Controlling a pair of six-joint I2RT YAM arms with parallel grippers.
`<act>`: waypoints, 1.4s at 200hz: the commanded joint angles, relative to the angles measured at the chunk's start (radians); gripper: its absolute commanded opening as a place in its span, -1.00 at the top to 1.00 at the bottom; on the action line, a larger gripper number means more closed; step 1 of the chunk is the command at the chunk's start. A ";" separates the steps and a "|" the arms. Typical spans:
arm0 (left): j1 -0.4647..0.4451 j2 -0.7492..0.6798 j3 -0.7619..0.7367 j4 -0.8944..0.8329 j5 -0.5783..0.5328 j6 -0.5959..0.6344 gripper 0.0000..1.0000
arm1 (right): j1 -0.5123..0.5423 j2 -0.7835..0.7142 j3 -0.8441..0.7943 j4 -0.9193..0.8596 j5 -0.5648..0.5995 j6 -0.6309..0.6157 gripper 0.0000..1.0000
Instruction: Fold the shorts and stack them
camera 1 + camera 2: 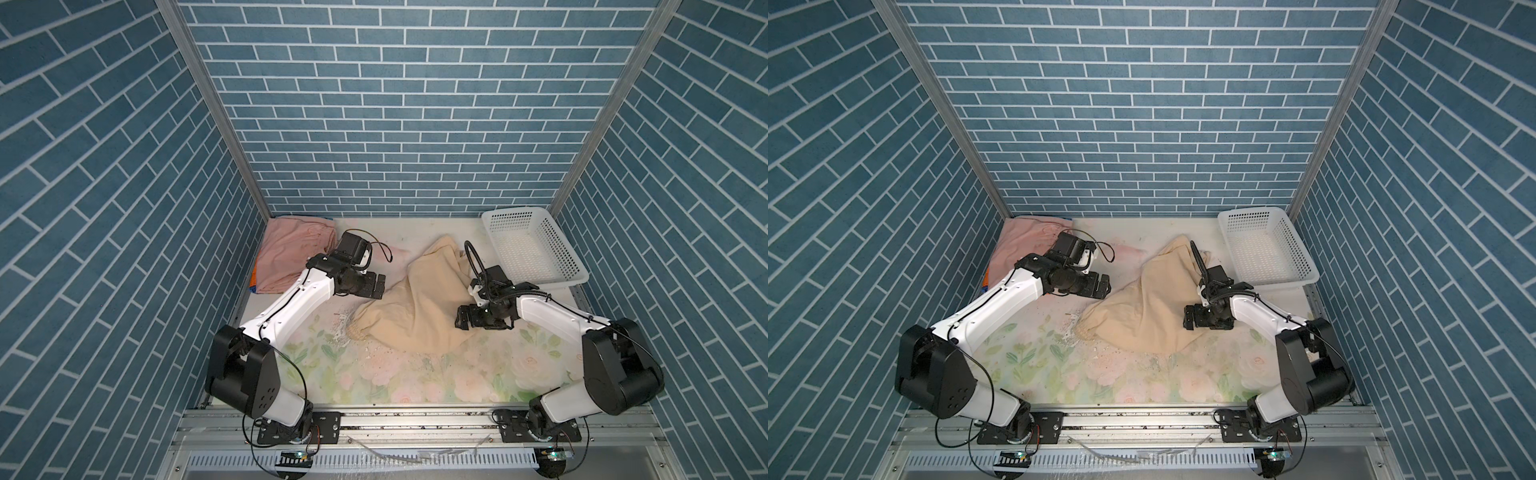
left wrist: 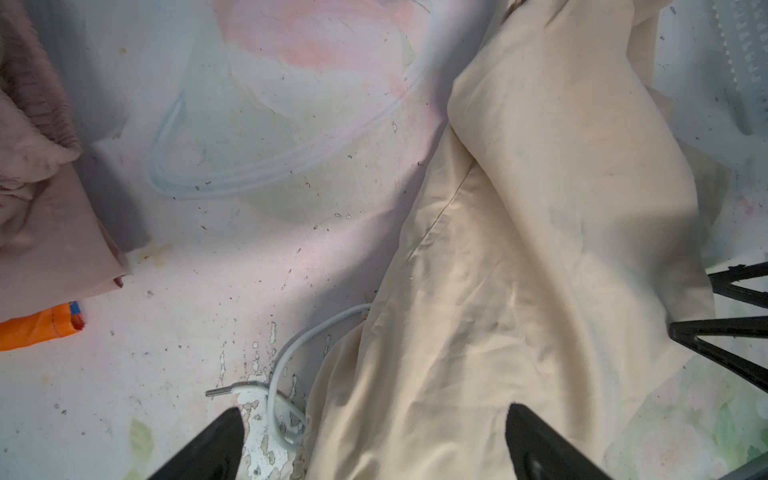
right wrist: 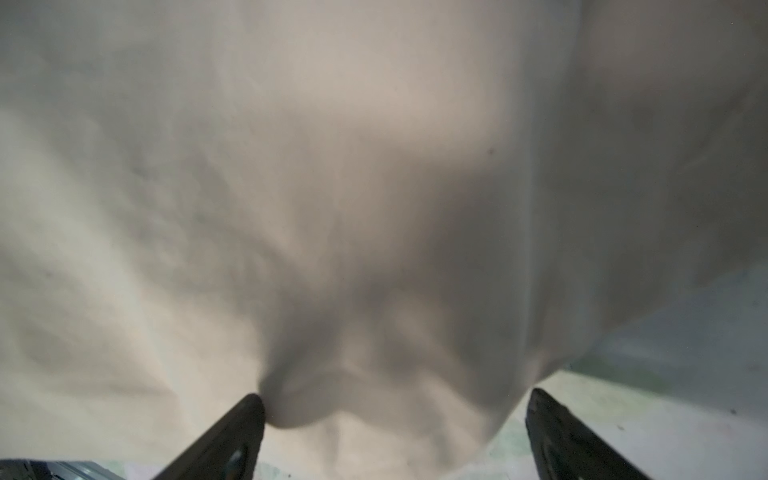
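Observation:
The beige shorts (image 1: 419,303) (image 1: 1150,307) lie crumpled across the middle of the table, gathered waist toward the left front. Their white drawstring (image 2: 282,365) trails onto the mat. My left gripper (image 1: 378,286) (image 1: 1104,286) (image 2: 374,419) hovers open at the shorts' left edge, holding nothing. My right gripper (image 1: 460,320) (image 1: 1187,319) (image 3: 395,411) is open low over their right side, and a loose fold of the beige cloth (image 3: 332,187) lies between its spread fingers. The pink shorts (image 1: 291,253) (image 1: 1025,241) (image 2: 37,187) lie folded at the back left. Under them, an orange edge of the rainbow-striped shorts (image 1: 254,276) (image 2: 37,328) peeks out.
A white perforated basket (image 1: 515,212) (image 1: 1254,212) stands at the back right, close to the beige shorts. Blue brick walls close in the left, back and right sides. The floral mat (image 1: 374,374) is bare toward the front, with flaked patches near the waistband.

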 commanded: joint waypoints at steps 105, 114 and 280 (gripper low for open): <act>0.004 -0.084 -0.027 -0.010 0.095 -0.053 -0.99 | 0.097 0.076 0.069 0.321 -0.027 0.317 0.98; 0.003 -0.111 -0.035 0.005 0.123 -0.068 -0.99 | 0.107 0.093 0.155 0.311 -0.034 0.321 1.00; -0.201 0.036 -0.133 0.170 0.044 -0.203 -0.99 | -0.063 0.847 1.337 -0.173 0.045 0.189 0.97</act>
